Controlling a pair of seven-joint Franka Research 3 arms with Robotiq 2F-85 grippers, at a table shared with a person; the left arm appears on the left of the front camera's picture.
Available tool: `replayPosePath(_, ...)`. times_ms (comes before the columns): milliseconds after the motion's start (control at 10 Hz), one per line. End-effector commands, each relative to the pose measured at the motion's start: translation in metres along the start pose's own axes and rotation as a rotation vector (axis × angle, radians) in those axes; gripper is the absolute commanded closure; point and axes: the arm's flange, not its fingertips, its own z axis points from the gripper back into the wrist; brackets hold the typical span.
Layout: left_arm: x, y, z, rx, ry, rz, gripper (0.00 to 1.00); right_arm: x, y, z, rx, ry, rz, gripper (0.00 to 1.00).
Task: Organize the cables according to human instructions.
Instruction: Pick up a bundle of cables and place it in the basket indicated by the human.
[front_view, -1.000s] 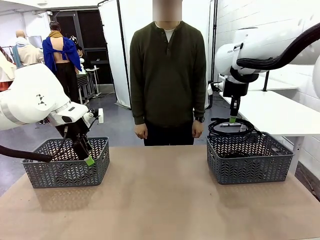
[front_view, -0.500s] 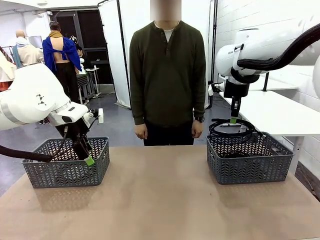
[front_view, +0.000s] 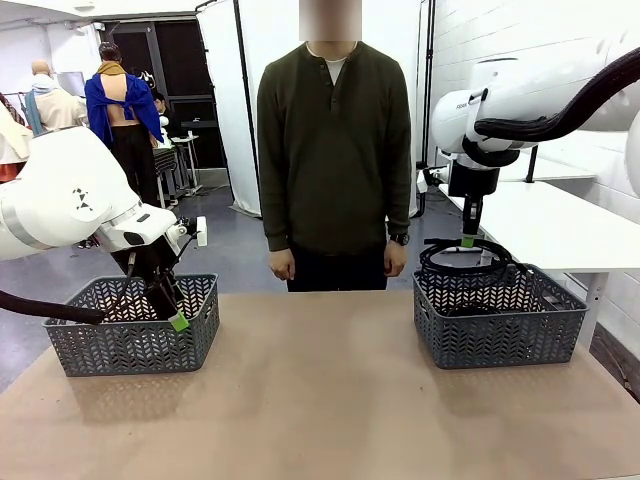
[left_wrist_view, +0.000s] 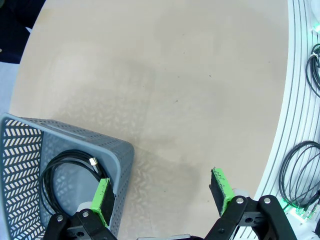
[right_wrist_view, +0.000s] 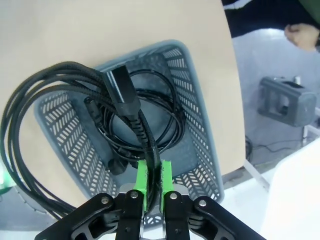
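The right gripper (right_wrist_view: 153, 181), pinching a coiled cable (right_wrist_view: 60, 107) above the right basket (front_view: 500, 318), should lower fully before releasing, perhaps clearing the rim, while the left gripper (left_wrist_view: 162, 194) stays spread.

text: small dark lettering on white shell of right arm (front_view: 470, 108), front view, too small to read | baskets, desk, cables: no print seen | wrist views: no legible labels or numbers
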Motion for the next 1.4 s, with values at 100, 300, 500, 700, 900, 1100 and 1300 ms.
replayPosePath(100, 0.002, 0.001, 0.001, 0.005, 0.003, 0.001, 0.0, -0.03, -0.008, -0.014, 0.007, -0.011, 0.152, 1.0)
replayPosePath(300, 0.002, 0.001, 0.001, 0.005, 0.003, 0.001, 0.0, -0.043, -0.018, -0.026, -0.003, -0.034, 0.226, 1.0)
replayPosePath(500, 0.002, 0.001, 0.001, 0.005, 0.003, 0.001, 0.0, -0.052, -0.028, -0.044, -0.011, -0.067, 0.293, 1.0)
replayPosePath(700, 0.002, 0.001, 0.001, 0.005, 0.003, 0.001, 0.0, -0.052, -0.037, -0.057, 0.003, -0.087, 0.309, 1.0)
replayPosePath(900, 0.002, 0.001, 0.001, 0.005, 0.003, 0.001, 0.0, -0.042, -0.041, -0.065, 0.009, -0.071, 0.346, 1.0)
replayPosePath(1100, 0.002, 0.001, 0.001, 0.005, 0.003, 0.001, 0.0, -0.038, -0.04, -0.069, 0.026, -0.047, 0.345, 1.0)
replayPosePath(1300, 0.002, 0.001, 0.001, 0.005, 0.003, 0.001, 0.0, -0.038, -0.042, -0.074, 0.037, -0.042, 0.342, 1.0)
